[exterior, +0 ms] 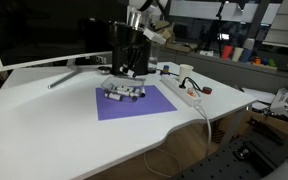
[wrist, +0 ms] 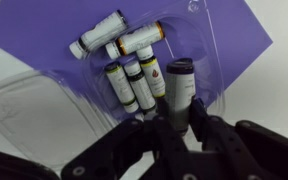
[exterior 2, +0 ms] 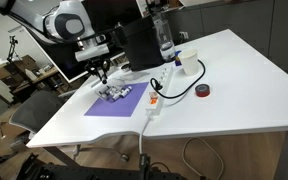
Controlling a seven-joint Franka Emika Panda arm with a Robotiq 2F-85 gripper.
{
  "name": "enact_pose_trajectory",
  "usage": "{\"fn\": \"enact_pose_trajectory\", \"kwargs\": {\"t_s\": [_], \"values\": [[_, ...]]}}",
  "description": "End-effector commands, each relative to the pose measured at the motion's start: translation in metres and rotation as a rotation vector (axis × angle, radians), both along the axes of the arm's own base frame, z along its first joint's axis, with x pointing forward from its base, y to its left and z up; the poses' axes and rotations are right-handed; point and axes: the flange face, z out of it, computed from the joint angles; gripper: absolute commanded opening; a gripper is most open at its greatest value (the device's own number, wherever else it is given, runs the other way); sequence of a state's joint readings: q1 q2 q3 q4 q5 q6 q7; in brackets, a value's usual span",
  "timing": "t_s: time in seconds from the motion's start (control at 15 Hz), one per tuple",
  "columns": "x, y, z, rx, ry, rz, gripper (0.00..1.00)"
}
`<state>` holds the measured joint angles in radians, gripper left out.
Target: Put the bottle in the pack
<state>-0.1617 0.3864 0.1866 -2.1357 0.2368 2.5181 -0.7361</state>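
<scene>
The bottle [wrist: 179, 88], a slim whitish labelled cylinder with a dark cap, is clenched between my claw [wrist: 176, 122] fingers above the right end of the pack [wrist: 89, 100]; the wrist view shows this best, and the pack's glossy clear moulded tray holding upright and toppled bottles; in both exterior views the pack [exterior: 124, 93] [exterior 2: 119, 93] is a pale cluster on the flat purple mat [exterior: 149, 105] on the smooth white worktop [exterior: 54, 130].

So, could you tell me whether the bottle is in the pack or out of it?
Out of it: in the wrist view the pincer grips the bottle above the end slot of the pack, beside three seated bottles.
</scene>
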Motion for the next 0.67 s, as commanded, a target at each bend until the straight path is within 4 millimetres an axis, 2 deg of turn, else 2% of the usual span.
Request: {"fn": "enact_pose_trajectory", "kwargs": {"t_s": [0.0,0.27,0.6], "values": [[0.003,-0.006,-0.031,0.028,0.061,0.026,0.07],[-0.002,-0.005,-0.057,0.038,0.107,0.031,0.07],[0.004,-0.004,-0.060,0.039,0.095,0.007,0.07]]}}
